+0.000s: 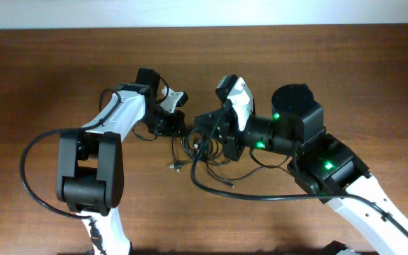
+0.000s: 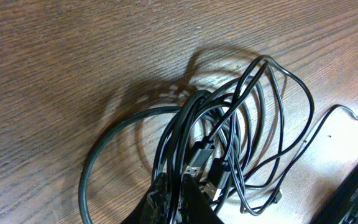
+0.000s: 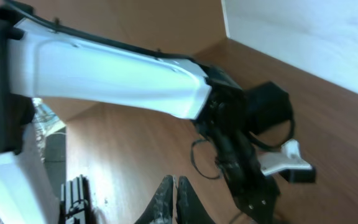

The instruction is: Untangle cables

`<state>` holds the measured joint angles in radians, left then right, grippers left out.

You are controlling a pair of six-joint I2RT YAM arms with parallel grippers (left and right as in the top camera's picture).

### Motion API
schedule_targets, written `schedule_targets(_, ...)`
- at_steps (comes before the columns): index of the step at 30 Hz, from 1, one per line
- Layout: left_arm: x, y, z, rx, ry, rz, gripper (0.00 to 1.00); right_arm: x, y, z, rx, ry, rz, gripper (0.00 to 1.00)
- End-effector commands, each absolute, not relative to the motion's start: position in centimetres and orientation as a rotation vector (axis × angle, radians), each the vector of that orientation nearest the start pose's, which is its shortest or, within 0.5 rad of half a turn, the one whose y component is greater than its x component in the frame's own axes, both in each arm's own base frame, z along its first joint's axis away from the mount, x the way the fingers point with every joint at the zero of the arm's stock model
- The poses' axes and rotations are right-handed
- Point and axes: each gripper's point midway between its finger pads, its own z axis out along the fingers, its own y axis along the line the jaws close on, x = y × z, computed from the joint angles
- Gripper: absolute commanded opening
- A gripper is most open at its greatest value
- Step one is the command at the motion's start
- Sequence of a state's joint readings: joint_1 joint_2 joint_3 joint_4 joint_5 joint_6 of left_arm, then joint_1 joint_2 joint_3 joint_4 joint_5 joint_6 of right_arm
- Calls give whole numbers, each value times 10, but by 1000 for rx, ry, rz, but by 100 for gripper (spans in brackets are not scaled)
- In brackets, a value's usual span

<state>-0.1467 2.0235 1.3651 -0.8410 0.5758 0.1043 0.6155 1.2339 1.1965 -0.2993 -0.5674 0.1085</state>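
Overhead view, largest item first: brown wooden table (image 1: 48, 85), filling the frame below a pale strip along the top edge.

Left arm (image 1: 119, 113): white and black, reaching from the lower left edge toward the table centre.

Right arm (image 1: 296, 134): mostly black with green lights, reaching from the lower right toward the same spot.

Cables (image 1: 198, 147): thin black cords heaped in loose overlapping loops at the table centre, between the two claws and partly beneath them. Left wrist view: cables (image 2: 229, 137) fanned out as several stacked loops flat on the wood, gathered into one bunch at lower centre.

Left claw (image 1: 174, 127): at the left edge of the heap. Left wrist view (image 2: 179, 208): clenched on the gathered bunch of cables, at the bottom edge of the frame.

Right claw (image 1: 207, 134): over the right part of the heap. Right wrist view (image 3: 174, 200): fingertips pressed nearly together, clenched; cannot tell whether any cord is caught between them.

Thicker loop (image 2: 87, 177): dark, flat on the wood, left of the thin loops and meeting them near the left claw.

Plugs (image 2: 199, 163): small, silvery-tipped, lying inside the bunch just above the left claw.

Loose plug end (image 1: 176, 167): on bare wood just below and left of the heap.
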Motion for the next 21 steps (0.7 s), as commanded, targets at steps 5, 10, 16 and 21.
schedule_targets(5,362,-149,27,394,2943,-882,9,306,264,246,-692,2188,629,47)
schedule_targets(10,362,-149,27,395,2942,-882,10,340,270,157,-688,2380,479,60)
schedule_targets(16,362,-149,27,395,2943,-882,13,390,262,82,-823,2361,219,57)
schedule_targets(21,362,-149,27,395,2942,-882,15,393,251,38,-859,2452,322,52)
